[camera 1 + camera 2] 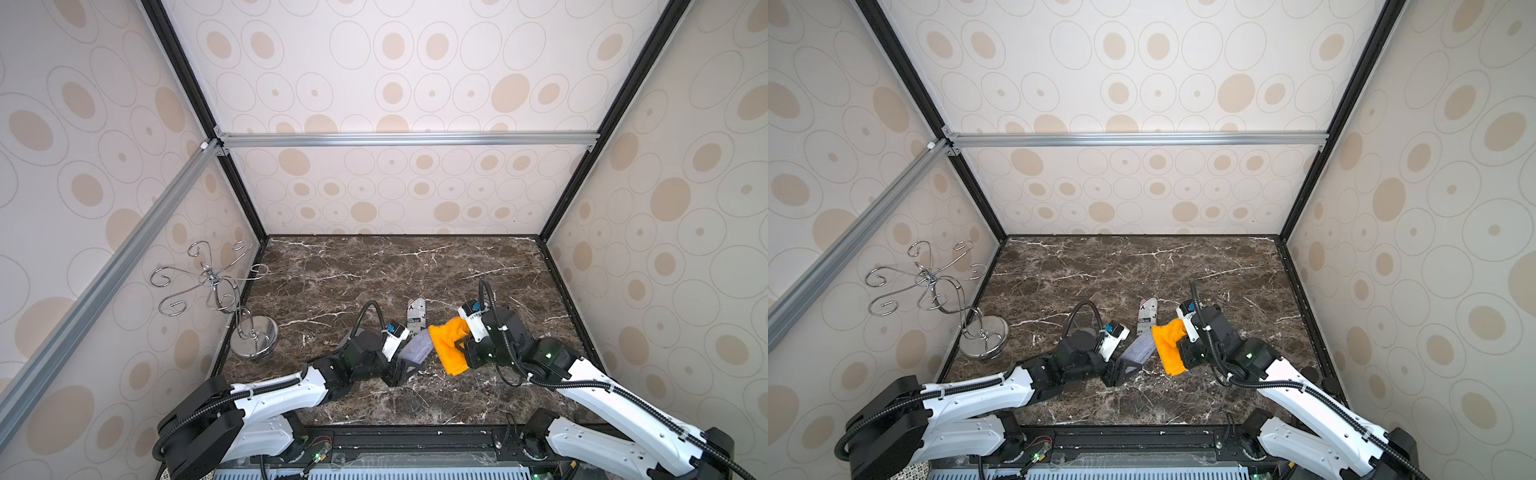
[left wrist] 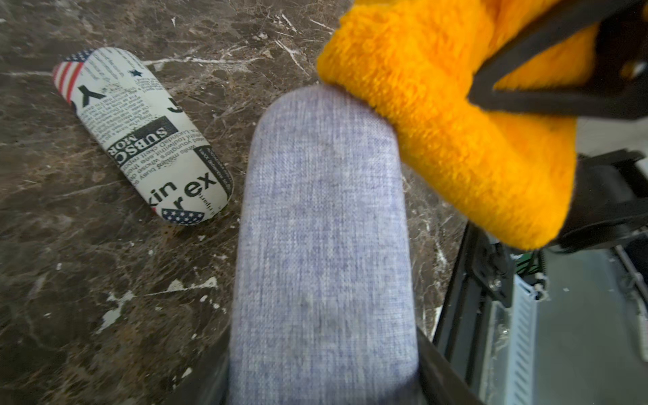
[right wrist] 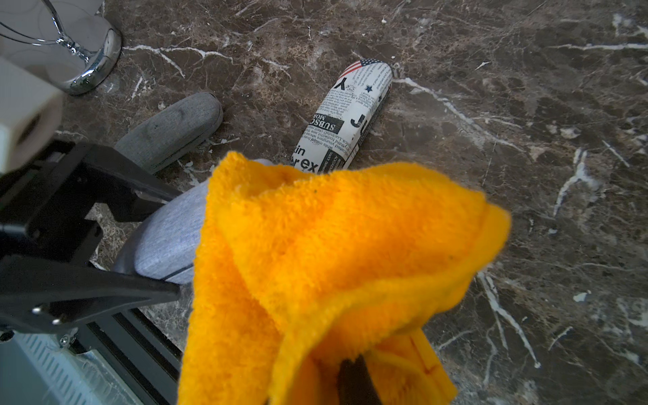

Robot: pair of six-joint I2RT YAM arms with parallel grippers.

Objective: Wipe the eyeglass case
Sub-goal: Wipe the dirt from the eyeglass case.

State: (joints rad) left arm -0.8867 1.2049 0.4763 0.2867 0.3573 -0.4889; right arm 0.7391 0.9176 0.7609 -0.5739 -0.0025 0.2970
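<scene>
My left gripper point(image 1: 405, 360) point(image 2: 322, 385) is shut on one end of a pale lavender fabric eyeglass case point(image 1: 415, 351) point(image 1: 1138, 350) point(image 2: 322, 245) and holds it tilted above the marble table. My right gripper point(image 1: 461, 349) point(image 3: 354, 382) is shut on a fluffy orange cloth point(image 1: 446, 345) point(image 1: 1169, 347) point(image 2: 456, 122) point(image 3: 333, 263). The cloth drapes over the case's far end and touches it. The cloth hides most of the right fingers.
A newspaper-print case point(image 1: 417, 316) point(image 2: 140, 133) point(image 3: 347, 119) lies on the table just behind the held case. A grey case point(image 3: 171, 129) lies beside it, near the left arm. A chrome hook stand point(image 1: 253, 336) point(image 1: 984, 336) stands at the table's left edge.
</scene>
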